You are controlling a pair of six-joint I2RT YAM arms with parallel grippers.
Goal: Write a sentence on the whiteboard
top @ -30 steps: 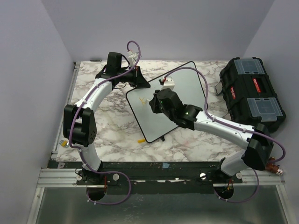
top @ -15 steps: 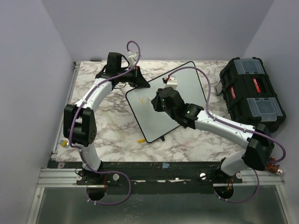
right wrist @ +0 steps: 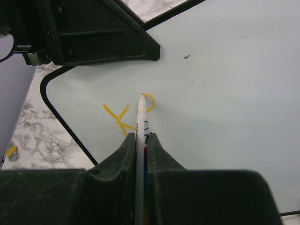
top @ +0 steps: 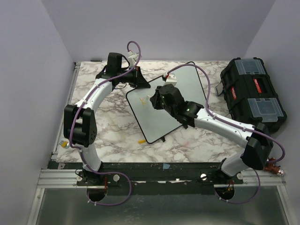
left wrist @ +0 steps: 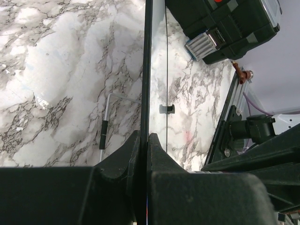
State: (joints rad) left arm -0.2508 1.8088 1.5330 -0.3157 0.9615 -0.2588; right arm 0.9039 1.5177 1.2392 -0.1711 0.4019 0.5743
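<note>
The whiteboard [top: 159, 123] lies at an angle in the middle of the marble table, glossy white with a thin black rim. My left gripper [top: 140, 80] is shut on its far left edge; the left wrist view shows the rim [left wrist: 146, 70] edge-on between the closed jaws [left wrist: 144, 138]. My right gripper [top: 157, 99] hovers over the board's upper left part, shut on a white marker [right wrist: 140, 123]. The marker's tip touches the whiteboard [right wrist: 225, 84]. Of the sentence, a yellow "k" [right wrist: 117, 117] and a short curved stroke [right wrist: 151, 101] beside the tip show.
A black toolbox [top: 251, 96] with clear lid compartments stands at the right edge of the table. A small yellow cap [top: 141, 140] lies on the marble near the board's front left edge. A thin wire stand [left wrist: 105, 126] shows under the board. Grey walls enclose the table.
My right gripper has shifted a little toward the far side of the board with the marker. The left arm and the whiteboard have not moved.
</note>
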